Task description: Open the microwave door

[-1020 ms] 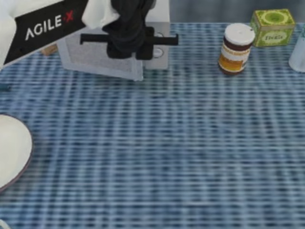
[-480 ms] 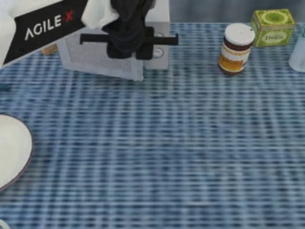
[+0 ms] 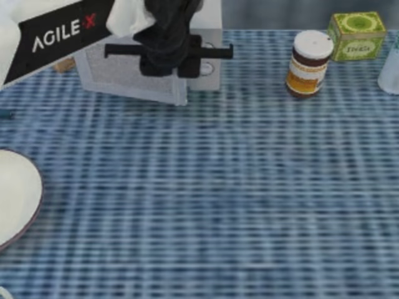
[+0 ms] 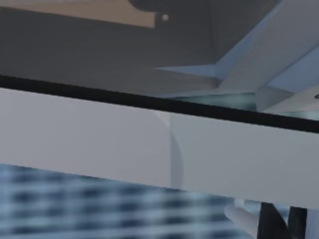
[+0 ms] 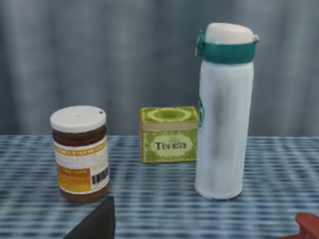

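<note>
Nearest me at the table's left edge sits a cream plate [image 3: 15, 196] with a dark rim, smooth and round, well clear of the action, and the blue-and-white woven tablecloth [image 3: 218, 187] stretches flat across everything. Moving back, I've got my left gripper [image 3: 168, 53] at the far left of the table, its black body parked right over the front of the microwave [image 3: 209, 28], a boxy light-grey unit; I cannot tell how the fingers stand, since the wrist block hides them. The microwave door [image 3: 128, 78], a flat grey panel with a speckled mesh window, stands swung out a little from the body, its free edge angled toward me. Compared with a second ago, nothing has shifted: door angle and arm pose look the same, so I judge the pull has stalled or paused with the door only partly open. The left wrist view shows just a pale smooth panel edge with a dark seam, very close. Further right stand a brown glass jar [image 3: 308, 63] with a white lid and a green tea box [image 3: 356, 35]; the right wrist view adds a white thermos [image 5: 223, 112] with a teal collar. My right arm is out of the top view, idle.
</note>
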Controlling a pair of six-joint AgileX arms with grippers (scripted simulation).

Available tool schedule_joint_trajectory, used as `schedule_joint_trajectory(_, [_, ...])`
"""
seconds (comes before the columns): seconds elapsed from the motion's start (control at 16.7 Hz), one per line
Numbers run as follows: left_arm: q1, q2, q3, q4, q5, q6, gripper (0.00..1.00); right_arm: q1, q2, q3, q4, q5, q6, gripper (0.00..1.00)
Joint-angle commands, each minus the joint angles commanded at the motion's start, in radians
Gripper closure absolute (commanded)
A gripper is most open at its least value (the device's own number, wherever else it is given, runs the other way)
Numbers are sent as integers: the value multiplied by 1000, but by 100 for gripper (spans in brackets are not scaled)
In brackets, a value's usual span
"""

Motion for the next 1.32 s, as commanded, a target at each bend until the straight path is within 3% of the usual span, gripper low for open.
schedule_joint_trajectory(0.6, [16,-93,-143,69,57,109,100,0,0,0,0,0,0,0])
schedule_joint_trajectory(1.32, [17,-95,-145,71,58,111,100,0,0,0,0,0,0,0])
